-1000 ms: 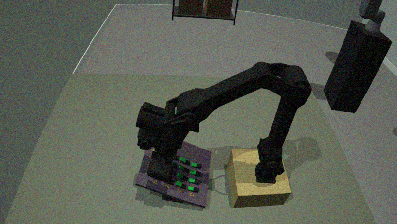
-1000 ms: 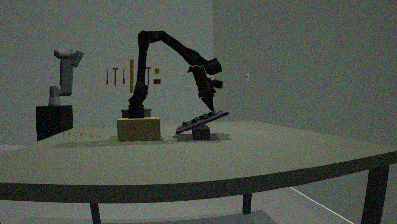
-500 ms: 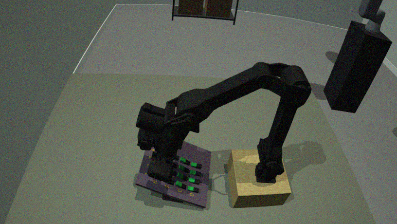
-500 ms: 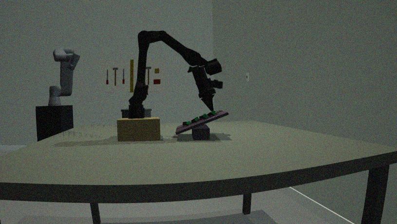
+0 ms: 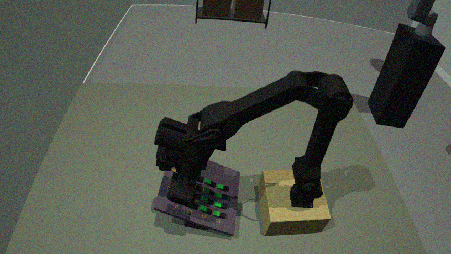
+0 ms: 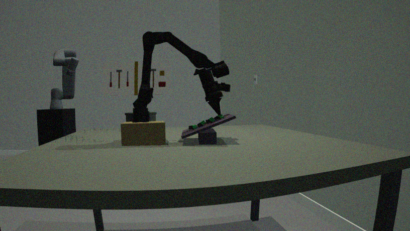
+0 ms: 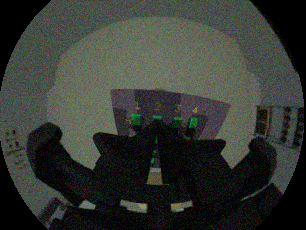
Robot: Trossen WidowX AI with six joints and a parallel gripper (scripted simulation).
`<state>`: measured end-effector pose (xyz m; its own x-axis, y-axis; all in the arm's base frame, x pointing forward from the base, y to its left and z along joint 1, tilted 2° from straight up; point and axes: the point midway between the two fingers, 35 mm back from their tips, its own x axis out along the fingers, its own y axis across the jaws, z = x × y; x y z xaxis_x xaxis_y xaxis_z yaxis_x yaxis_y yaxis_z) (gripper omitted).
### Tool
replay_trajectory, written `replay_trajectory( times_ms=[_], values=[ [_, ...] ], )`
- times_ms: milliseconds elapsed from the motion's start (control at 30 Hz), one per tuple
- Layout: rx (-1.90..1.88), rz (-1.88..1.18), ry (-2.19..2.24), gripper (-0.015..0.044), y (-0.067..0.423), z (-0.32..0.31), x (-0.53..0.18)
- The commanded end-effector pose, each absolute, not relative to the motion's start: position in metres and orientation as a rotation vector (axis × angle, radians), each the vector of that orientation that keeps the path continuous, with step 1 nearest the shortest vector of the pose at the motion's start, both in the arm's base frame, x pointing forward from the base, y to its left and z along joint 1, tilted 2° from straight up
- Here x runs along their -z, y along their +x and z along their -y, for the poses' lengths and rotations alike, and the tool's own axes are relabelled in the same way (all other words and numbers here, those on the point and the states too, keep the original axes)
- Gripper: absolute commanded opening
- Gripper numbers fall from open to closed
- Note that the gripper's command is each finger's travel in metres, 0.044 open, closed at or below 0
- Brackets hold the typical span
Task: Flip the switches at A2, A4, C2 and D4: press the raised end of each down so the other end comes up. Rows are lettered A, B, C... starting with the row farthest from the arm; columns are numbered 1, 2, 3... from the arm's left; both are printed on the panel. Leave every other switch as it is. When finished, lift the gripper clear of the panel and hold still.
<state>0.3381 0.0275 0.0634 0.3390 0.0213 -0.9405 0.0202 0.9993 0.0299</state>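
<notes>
The purple switch panel [image 5: 227, 176] [image 6: 198, 129] [image 7: 214, 110] lies tilted on the table, its far edge raised. It carries rows of green-and-black rocker switches [image 5: 218, 204] [image 6: 211, 119] [image 7: 177, 122]. My gripper [image 5: 181, 199] [image 6: 219, 113] [image 7: 157, 122] is shut with nothing between the fingers. It points steeply down, and its tips are at the panel's far rows, at or just above the switches near the raised edge. In the top view the gripper hides the two far rows, so I cannot tell which switch lies under the tips. The two near rows show in full.
The arm stands on a wooden box [image 5: 293, 217] [image 6: 142, 133] right beside the panel. A dark block [image 6: 207, 136] props the panel up. A black pedestal [image 5: 404, 75] [image 6: 56, 124] with a grey arm stands off the table. A shelf [image 5: 232, 14] stands far behind.
</notes>
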Motion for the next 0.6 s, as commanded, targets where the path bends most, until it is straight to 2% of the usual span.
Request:
replay_trajectory(
  times_ms=[0, 567],
  values=[
    [0.0, -1.224, 0.046, 0.0, 0.3384, -0.0279, -0.0627],
    [0.0, -1.224, 0.046, 0.0, 0.3392, -0.028, -0.0606]
  ],
)
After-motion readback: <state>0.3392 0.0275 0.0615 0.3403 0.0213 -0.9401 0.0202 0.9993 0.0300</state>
